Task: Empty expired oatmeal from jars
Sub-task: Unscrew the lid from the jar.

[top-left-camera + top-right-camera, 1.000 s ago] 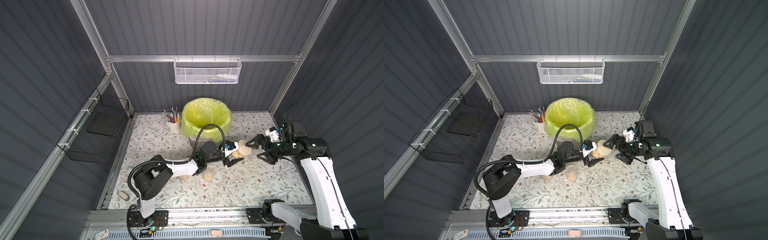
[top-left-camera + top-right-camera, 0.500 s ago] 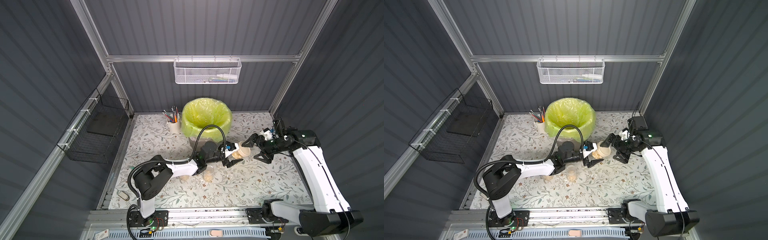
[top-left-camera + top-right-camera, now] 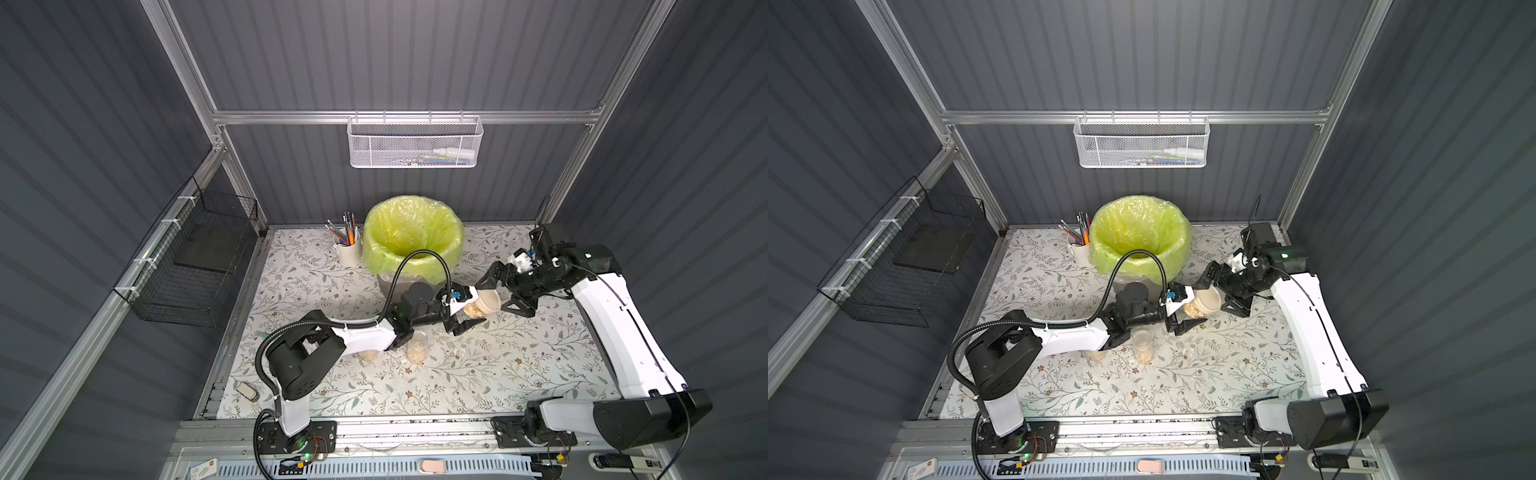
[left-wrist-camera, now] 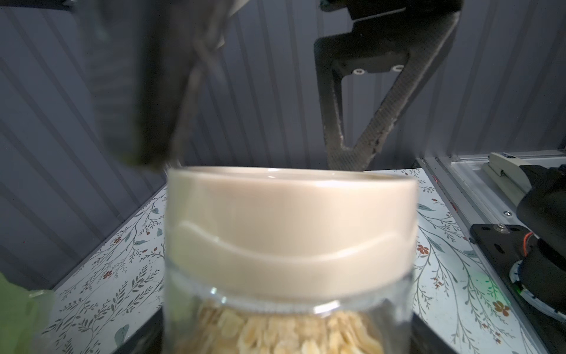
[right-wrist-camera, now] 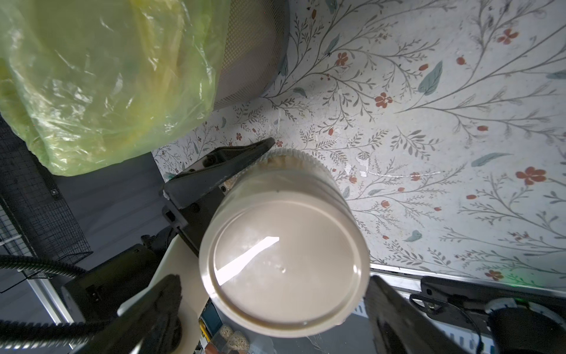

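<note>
My left gripper (image 3: 467,307) is shut on the squat glass jar (image 3: 473,309), holding it tilted above the mat with its beige lid (image 3: 489,300) pointing at my right gripper (image 3: 500,296). Oatmeal (image 4: 275,334) shows through the glass below the lid (image 4: 291,220). The right gripper (image 5: 275,306) is open. Its fingers (image 5: 159,309) stand on either side of the lid (image 5: 284,263), with a gap on both sides. Two narrow jars holding oatmeal stand on the mat: one (image 3: 417,349) in front of the left arm, another (image 3: 368,355) partly under it. Both top views show this.
The grey bin with a yellow-green bag (image 3: 413,241) stands just behind the held jar, with a white mug of pencils (image 3: 348,251) to its left. A black wire basket (image 3: 195,266) hangs on the left wall and a white mesh basket (image 3: 415,141) on the back wall.
My right arm has moved left toward the held jar, so its open fingers now straddle the lid. The left arm and the jar have stayed put.
</note>
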Robot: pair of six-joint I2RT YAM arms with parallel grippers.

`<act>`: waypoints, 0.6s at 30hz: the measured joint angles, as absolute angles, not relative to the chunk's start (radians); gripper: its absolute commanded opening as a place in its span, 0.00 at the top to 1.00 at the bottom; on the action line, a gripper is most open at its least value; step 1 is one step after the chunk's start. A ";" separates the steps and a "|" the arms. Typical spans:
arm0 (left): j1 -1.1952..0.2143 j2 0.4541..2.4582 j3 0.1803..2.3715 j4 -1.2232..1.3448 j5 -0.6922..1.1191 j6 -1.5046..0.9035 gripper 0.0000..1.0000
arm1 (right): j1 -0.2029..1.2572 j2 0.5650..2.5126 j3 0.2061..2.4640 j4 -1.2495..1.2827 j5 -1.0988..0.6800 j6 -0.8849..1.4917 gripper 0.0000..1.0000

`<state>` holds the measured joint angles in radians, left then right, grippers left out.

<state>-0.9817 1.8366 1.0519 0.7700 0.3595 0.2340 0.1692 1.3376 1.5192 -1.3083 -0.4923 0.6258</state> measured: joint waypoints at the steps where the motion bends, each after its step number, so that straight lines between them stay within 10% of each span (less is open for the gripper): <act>1: -0.981 1.837 1.052 0.767 0.360 0.235 0.84 | 0.178 1.345 1.522 -1.311 -0.484 0.622 0.05; 18: -0.980 1.837 1.052 0.763 0.364 0.234 0.86 | 0.224 1.372 1.528 -1.315 -0.395 0.550 0.17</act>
<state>-0.9798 1.8366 1.0519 0.7631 0.3637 0.2340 0.2237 1.3724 1.5284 -1.3148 -0.3950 0.5503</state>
